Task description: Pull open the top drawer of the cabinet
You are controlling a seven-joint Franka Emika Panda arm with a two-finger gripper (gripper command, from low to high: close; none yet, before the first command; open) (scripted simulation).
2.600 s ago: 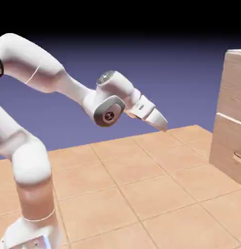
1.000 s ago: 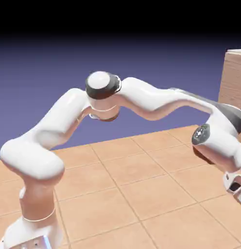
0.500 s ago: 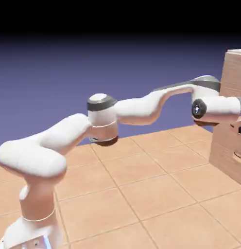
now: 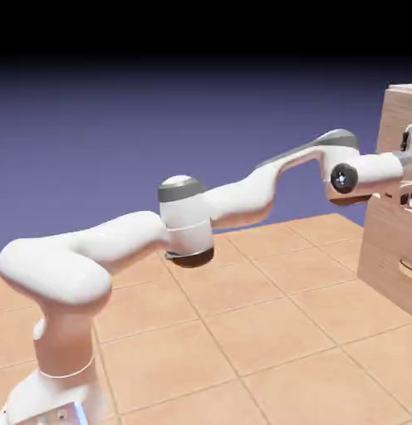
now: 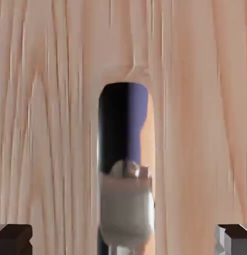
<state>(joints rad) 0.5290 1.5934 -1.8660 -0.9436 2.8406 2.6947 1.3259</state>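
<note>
The cabinet (image 4: 398, 236) is a tall light tan wood-grain box at the exterior view's right edge. Its top drawer (image 4: 394, 137) is the upper front panel, which sits flush and closed. My gripper (image 4: 411, 170) is up against that panel, partly cut off by the picture's edge. Wood grain (image 5: 51, 109) fills the hand view, with a shiny metal handle (image 5: 124, 169) in the middle that mirrors the blue backdrop. The gripper (image 5: 124, 240) is open. Its dark fingertips (image 5: 13, 239) stand far apart on either side of the handle and do not touch it.
A lower drawer front with a small metallic handle (image 4: 409, 267) sits beneath the hand. The tan tiled floor runs up to the cabinet's foot. The arm (image 4: 242, 195) stretches out horizontally from the lower left.
The hand has risen from low beside the cabinet to the top drawer's front and pressed in closer. The arm has stretched out further right. The jaws stayed wide apart.
</note>
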